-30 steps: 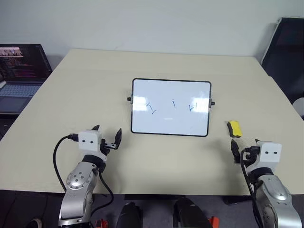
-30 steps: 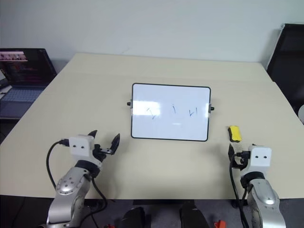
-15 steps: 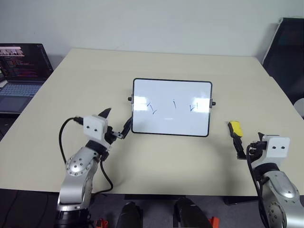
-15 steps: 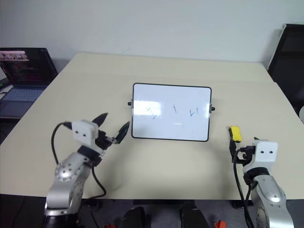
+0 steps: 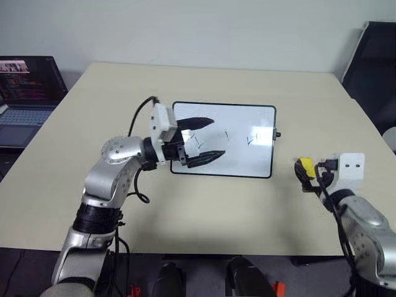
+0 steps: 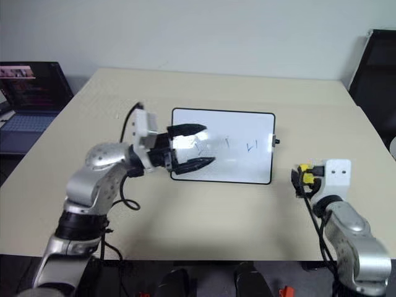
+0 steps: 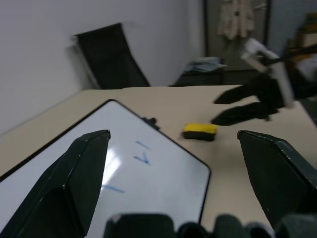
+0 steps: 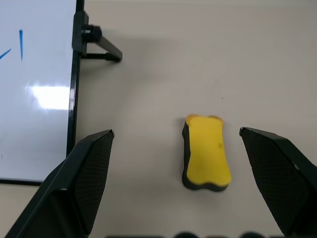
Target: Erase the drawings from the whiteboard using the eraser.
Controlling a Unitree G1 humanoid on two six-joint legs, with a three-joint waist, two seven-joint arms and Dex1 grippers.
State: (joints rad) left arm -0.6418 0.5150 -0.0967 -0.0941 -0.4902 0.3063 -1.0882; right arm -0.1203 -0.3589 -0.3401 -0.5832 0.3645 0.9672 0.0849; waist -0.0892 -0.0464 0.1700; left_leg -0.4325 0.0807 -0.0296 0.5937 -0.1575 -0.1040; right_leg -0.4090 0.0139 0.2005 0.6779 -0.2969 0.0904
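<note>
While the eraser lies on the table just beside the whiteboard's right short side, the left eye view shows the right tool near it, partly hiding it, with nothing held; the left tool hangs over the board's left part, its two black fingers spread wide and empty. From the right eye, the same layout reads: the drawings sit in a row across the middle of the glossy board, and a laptop stands well apart at the table's far left edge. Through the left wrist view, the fingers frame the board's corner, blue ticks on it, and beyond them the yellow block and the other tool's dark fingers. Through the right wrist view, the eraser lies flat, yellow face up, dark pad down, between the spread fingers and nearer the right one, clear of the board's black frame and knob. It looks light and fairly stiff, probably with a soft felt underside, so it should lift easily; the best hold is likely across its narrow waist, on the two long sides, keeping the dark face downward. No container is involved in this scene.
</note>
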